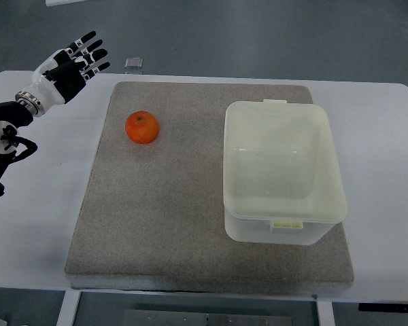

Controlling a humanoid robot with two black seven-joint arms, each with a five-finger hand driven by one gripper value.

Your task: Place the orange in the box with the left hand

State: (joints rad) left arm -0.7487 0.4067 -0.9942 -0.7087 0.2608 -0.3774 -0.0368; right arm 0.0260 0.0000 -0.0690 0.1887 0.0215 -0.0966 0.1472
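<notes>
Left hand [73, 62] hangs with fingers spread, holding nothing, well apart from the orange [142, 127]. Reaching is the step; next, it must come over the orange and close, then carry it to the box [283, 170].

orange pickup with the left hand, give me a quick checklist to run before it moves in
1. Left hand free to grasp: ok, fingers spread and holding nothing.
2. Orange in the open: ok, alone on the grey mat, nothing touching it.
3. Path from hand to orange clear: ok, only bare table and mat between them.
4. Box ready to receive: ok, open top, looks empty.
5. Box apart from orange: ok, it sits on the mat's right side with a clear gap.
6. Hand lined up over orange: not ok, it is off to the upper left, beyond the mat.
</notes>
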